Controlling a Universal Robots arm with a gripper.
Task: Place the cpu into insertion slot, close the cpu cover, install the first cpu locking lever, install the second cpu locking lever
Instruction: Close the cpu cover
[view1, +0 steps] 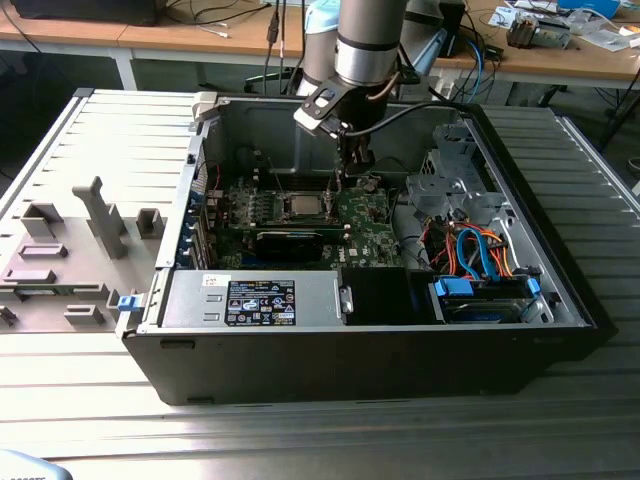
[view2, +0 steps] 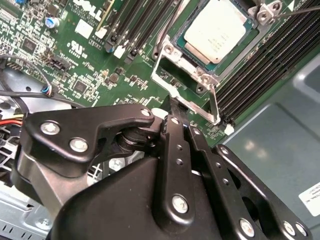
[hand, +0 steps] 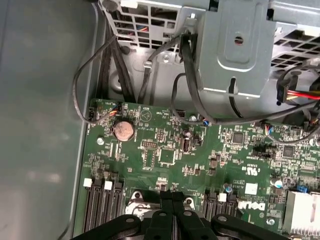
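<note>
Open computer case (view1: 330, 360) lay on the slatted metal worktop (view1: 560, 420), with the arm reaching down into it

- cpu (view2: 216, 27): seated flat in the insertion slot (view2: 248, 36) on the green motherboard (hand: 165, 150), its dull metal top fully exposed
- cpu cover (view2: 165, 82): raised off the chip on its hinge at the slot's edge, square window empty. A thin wire locking lever (view2: 214, 102) stood just beside it, not latched
- gripper (view2: 171, 106): fingers drawn together and narrow in both wrist views, tips right at the cover's free edge. Nothing seen pinched between them; contact with the frame could not be confirmed

Handling, as judged:
- the cover looked light, a stiff thin sheet of smooth metal
- it should swing easily on its hinge
- best worked by its outer rim, away from the window
- the chip looked rigid but delicate, and the socket beneath fragile, so a gentle, flat press suited it, with no sideways drag
</note>
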